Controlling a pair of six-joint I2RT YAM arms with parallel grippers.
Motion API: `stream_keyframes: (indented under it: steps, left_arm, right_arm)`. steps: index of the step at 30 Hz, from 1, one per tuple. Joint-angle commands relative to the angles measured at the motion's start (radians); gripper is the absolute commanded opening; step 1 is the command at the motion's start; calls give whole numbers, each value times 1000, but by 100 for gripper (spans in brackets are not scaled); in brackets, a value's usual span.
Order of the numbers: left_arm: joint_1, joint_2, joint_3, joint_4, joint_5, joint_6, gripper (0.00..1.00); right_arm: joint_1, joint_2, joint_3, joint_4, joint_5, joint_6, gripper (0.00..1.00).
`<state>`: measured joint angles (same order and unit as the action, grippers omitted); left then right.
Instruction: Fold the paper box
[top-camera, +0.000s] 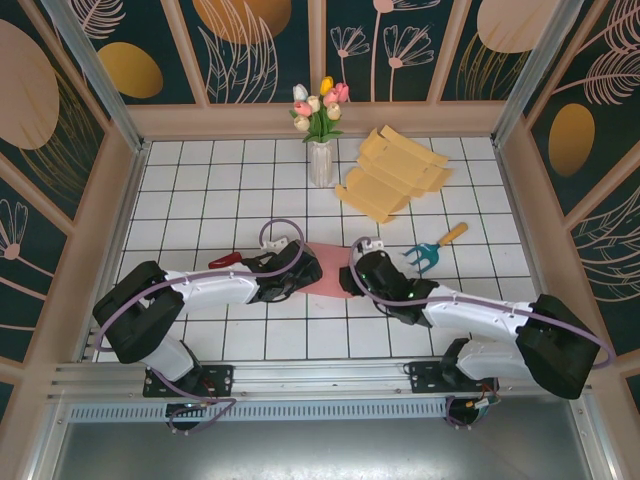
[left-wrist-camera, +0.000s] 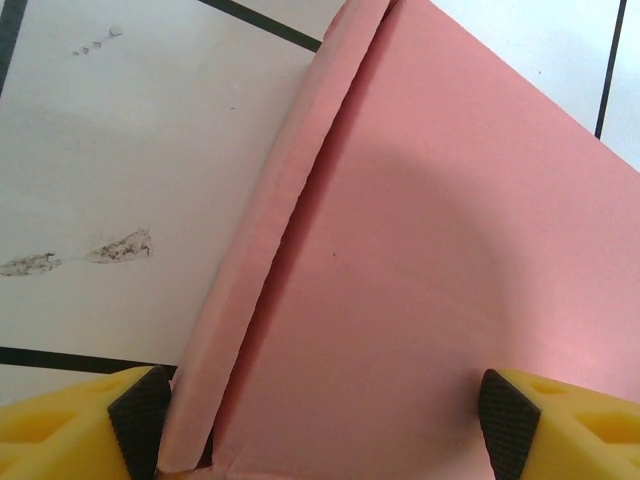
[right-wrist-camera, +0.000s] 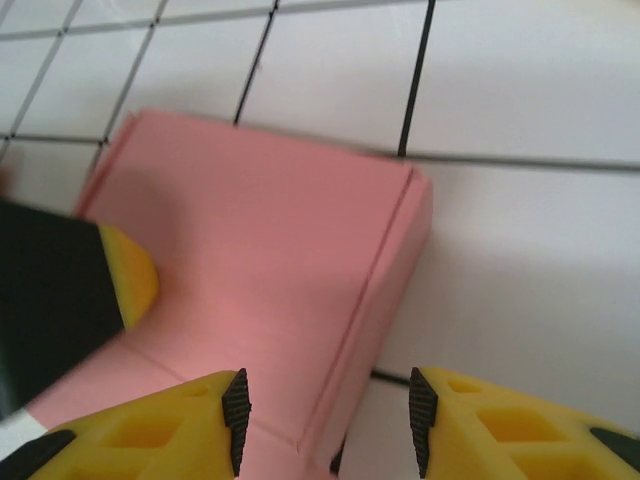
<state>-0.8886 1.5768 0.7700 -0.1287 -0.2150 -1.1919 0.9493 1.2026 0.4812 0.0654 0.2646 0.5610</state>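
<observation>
The red-handled tool (top-camera: 224, 260) lies left of centre on the tiled bench (top-camera: 200, 190). The left end effector (left-wrist-camera: 325, 430) is spread wide over the pink paper box (top-camera: 325, 268), which sits mid-frame. One pad (left-wrist-camera: 140, 418) is just beside the box's upturned side wall, and the other is over the flat panel. The right end effector (right-wrist-camera: 327, 425) is spread astride the opposite raised wall, with a gap on both sides. The teal rake (top-camera: 430, 256) lies to the right.

We count one pink paper box (top-camera: 328, 270) mid-table (top-camera: 200, 190), one white vase (top-camera: 321, 163) of flowers and one pile of yellow cardboard blanks (top-camera: 392, 172) toward the far edge, one teal hand fork (top-camera: 432, 252), and one red-handled tool (top-camera: 224, 260).
</observation>
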Motion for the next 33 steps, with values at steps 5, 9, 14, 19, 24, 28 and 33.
stream_keyframes:
  steps: [5, 9, 14, 19, 24, 28, 33]
  left_arm:
    - [0, 6, -35, -44, -32, -16, 82]
    - [0, 12, -32, -43, -24, -15, 81]
    - [-1, 20, -31, -37, -27, -16, 81]
    - [0, 30, -28, -35, -30, -14, 81]
    - [-1, 38, -35, -28, -33, -14, 81]
    - [0, 43, -28, -33, -36, -15, 81]
    - [0, 43, -26, -40, -49, -14, 81]
  right_arm:
    - [115, -8, -77, 23, 68, 116, 47]
    - [145, 4, -80, 46, 69, 124, 45]
    - [148, 33, -79, 84, 53, 131, 45]
    - [149, 61, -83, 151, -6, 138, 44]
    - [152, 68, -95, 193, -49, 148, 40]
    - [152, 68, -102, 219, -81, 144, 34]
    - [156, 66, -102, 214, -60, 136, 34]
